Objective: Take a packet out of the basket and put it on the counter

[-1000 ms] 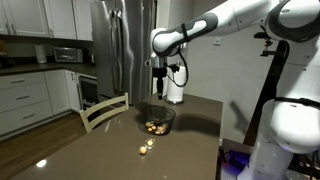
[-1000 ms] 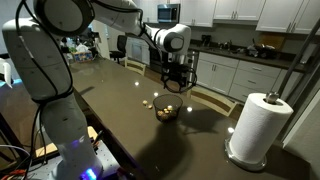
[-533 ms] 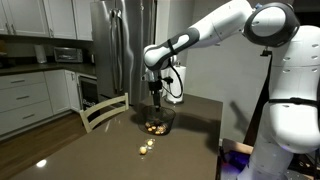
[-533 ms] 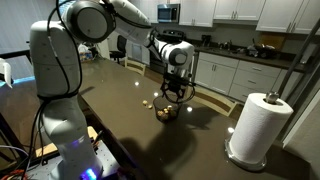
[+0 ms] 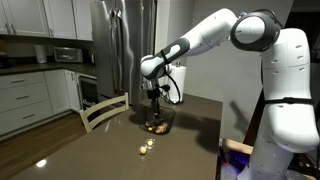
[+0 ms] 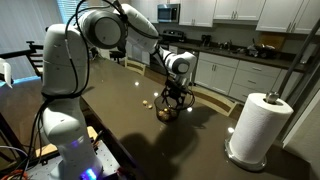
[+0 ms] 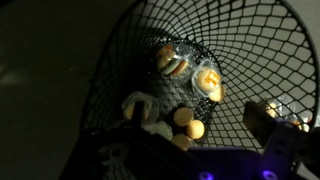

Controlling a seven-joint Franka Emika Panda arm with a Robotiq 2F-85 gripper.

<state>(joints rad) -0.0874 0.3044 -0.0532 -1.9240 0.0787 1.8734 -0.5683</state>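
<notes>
Hangs just above small round dark mesh basket (image 5: 157,124) of yellowish packets (image 7: 172,62) on glossy dark brown counter (image 5: 95,152); black gripper (image 5: 154,108), fingers wide open.

one basket (image 5: 166,119) on one counter (image 5: 190,142). two loose packets (image 5: 146,146) lie on the counter outside it. in the wrist view, at least four golden packets (image 7: 207,82) sit in the basket; the exact count is unclear. one paper towel roll (image 6: 257,125), at least two chairs, one robot arm (image 5: 215,30).
</notes>
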